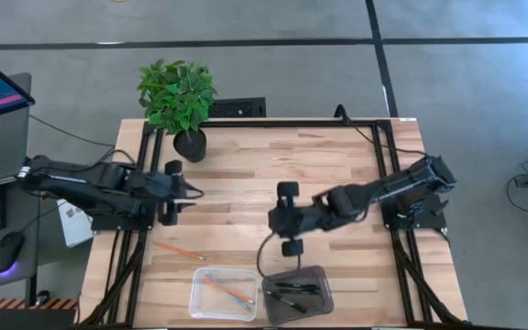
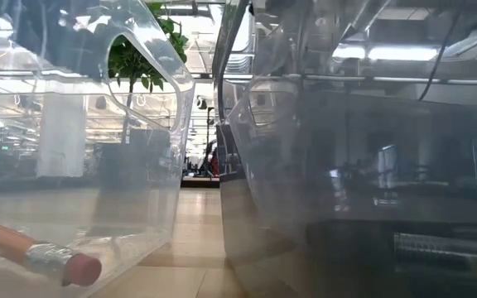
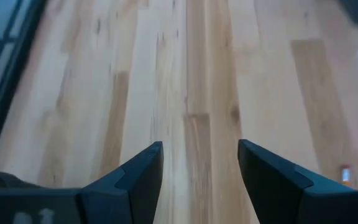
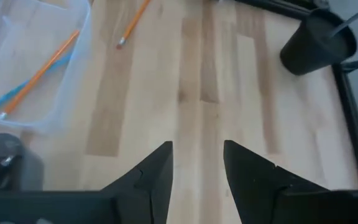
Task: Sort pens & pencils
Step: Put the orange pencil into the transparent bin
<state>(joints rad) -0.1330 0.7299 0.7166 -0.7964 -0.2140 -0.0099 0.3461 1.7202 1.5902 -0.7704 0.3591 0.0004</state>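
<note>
One orange pencil [image 1: 180,249] lies flat on the bare wood to the left of the bins; the right wrist view shows it too [image 4: 134,22]. A second orange pencil [image 1: 227,290] and the light blue-grey pencil [image 4: 11,93] lie in the clear bin [image 1: 200,298]; the low view shows an eraser end [image 2: 73,266]. The black pens [image 1: 293,293] lie in the dark bin [image 1: 324,291]. My left gripper [image 1: 196,193] [image 3: 201,146] hovers open over bare wood at the table's left. My right gripper [image 1: 272,221] [image 4: 197,146] is open above the table's middle, beyond the bins.
A potted plant in a black pot [image 1: 189,144] [image 4: 319,43] stands at the far edge. Black frame rails [image 1: 392,183] run along the table's sides. Bare wood lies between the two grippers. A monitor, keyboard and mouse sit off the table's left.
</note>
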